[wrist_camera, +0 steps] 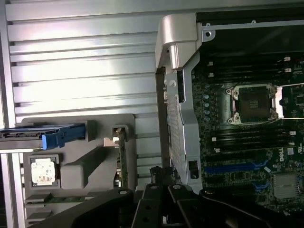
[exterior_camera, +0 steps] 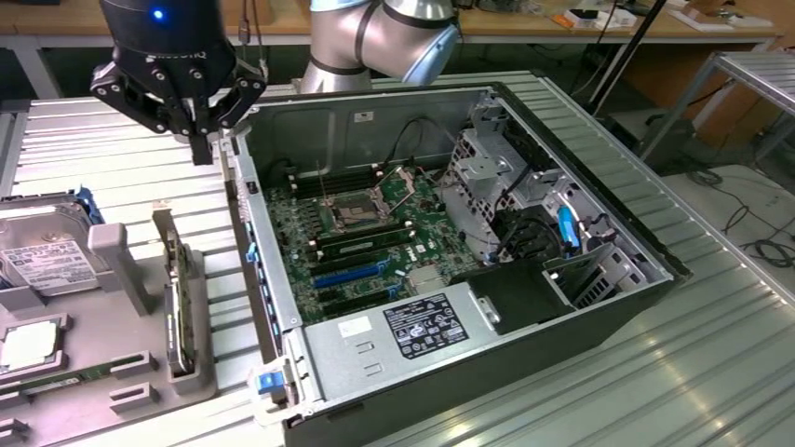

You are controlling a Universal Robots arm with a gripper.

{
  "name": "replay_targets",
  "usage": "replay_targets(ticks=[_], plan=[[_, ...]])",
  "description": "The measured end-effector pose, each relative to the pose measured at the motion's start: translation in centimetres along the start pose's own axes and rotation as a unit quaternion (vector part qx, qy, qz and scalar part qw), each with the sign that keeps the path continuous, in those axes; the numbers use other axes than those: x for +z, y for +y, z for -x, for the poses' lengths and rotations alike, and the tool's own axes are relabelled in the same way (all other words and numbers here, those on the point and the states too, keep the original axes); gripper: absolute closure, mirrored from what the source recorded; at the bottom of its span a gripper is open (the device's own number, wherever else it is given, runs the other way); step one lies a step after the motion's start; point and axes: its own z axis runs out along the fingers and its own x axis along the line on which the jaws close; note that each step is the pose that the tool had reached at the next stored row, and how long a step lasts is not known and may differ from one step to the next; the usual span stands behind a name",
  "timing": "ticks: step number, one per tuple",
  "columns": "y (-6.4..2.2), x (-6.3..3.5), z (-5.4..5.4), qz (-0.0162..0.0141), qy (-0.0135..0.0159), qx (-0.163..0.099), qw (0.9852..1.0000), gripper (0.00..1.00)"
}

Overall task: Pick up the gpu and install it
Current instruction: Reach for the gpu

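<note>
Hardware lay spread over the ribbed metal worktop (exterior_camera: 125,177). The end effector (exterior_camera: 203,149) hung above it with its fingers pressed together and nothing between them, just beside the rear wall of the open computer case (exterior_camera: 267,261) and outside it. The gpu (exterior_camera: 181,317) stood on its long edge in a slot of the grey holder (exterior_camera: 118,247), near the case on the exterior view's left and not far below the end effector. In the wrist view the gpu (wrist_camera: 122,159) appeared as a thin dark strip upright in the same holder. Beside it in the holder sat a silver hard drive (exterior_camera: 44,256) with a white label and a processor chip (exterior_camera: 28,346). Inside the case, the green motherboard (exterior_camera: 360,233) lay exposed, its processor socket (wrist_camera: 251,104) bare.
</note>
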Motion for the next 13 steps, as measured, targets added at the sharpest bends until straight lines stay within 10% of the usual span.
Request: replay_targets(ticks=[13], plan=[[-0.32,-0.04,-1.9,0.0,0.0,0.0,1.0,0.89]])
